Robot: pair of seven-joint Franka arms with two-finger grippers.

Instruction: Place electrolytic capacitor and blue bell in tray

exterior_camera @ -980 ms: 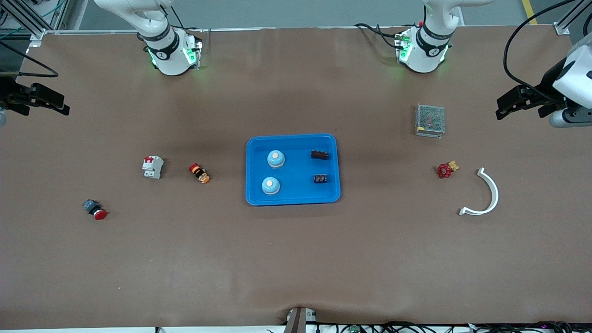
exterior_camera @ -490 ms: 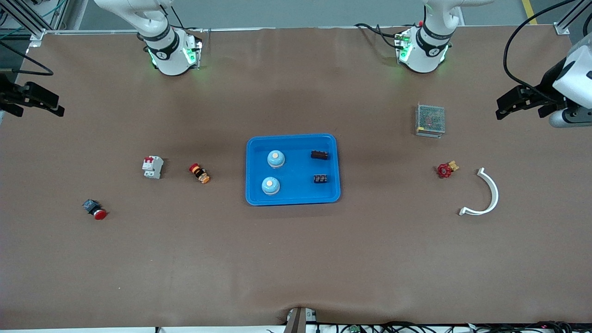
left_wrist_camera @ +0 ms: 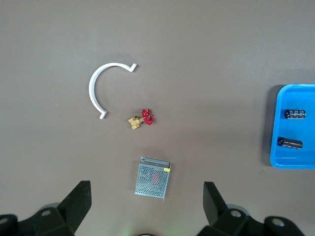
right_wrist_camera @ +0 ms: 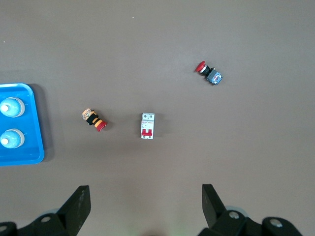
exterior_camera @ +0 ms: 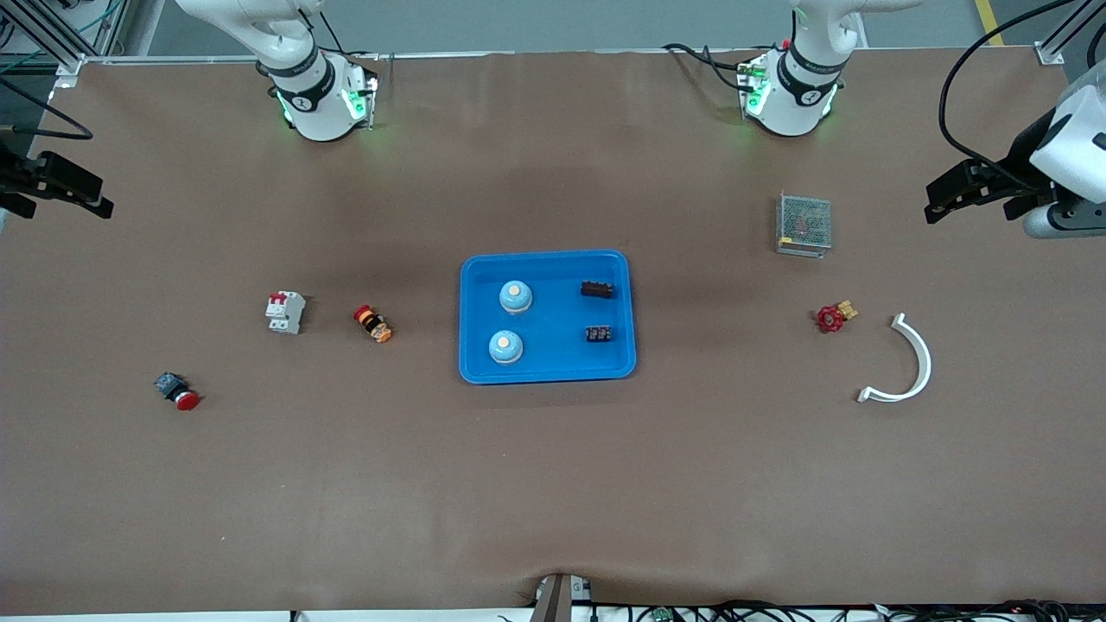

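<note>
The blue tray (exterior_camera: 553, 367) lies at the table's middle. In it stand two blue bells (exterior_camera: 515, 296) (exterior_camera: 505, 346) on the side toward the right arm. Two black electrolytic capacitors (exterior_camera: 598, 288) (exterior_camera: 598, 333) lie on the side toward the left arm. The left wrist view shows the tray's edge (left_wrist_camera: 280, 123) with both capacitors (left_wrist_camera: 296, 114). In the right wrist view the tray (right_wrist_camera: 29, 123) and bells (right_wrist_camera: 12, 107) appear. My left gripper (exterior_camera: 931, 203) (left_wrist_camera: 146, 186) hangs open and empty over the left arm's end. My right gripper (exterior_camera: 102, 199) (right_wrist_camera: 145, 188) is open and empty over the right arm's end.
Toward the left arm's end lie a mesh metal box (exterior_camera: 804, 224), a red-handled valve (exterior_camera: 832, 318) and a white curved strip (exterior_camera: 907, 363). Toward the right arm's end sit a white circuit breaker (exterior_camera: 285, 312), an orange-black button (exterior_camera: 372, 324) and a red push button (exterior_camera: 177, 391).
My right gripper has drifted outward toward its end of the table. The left gripper has barely shifted. Nothing on the table has moved.
</note>
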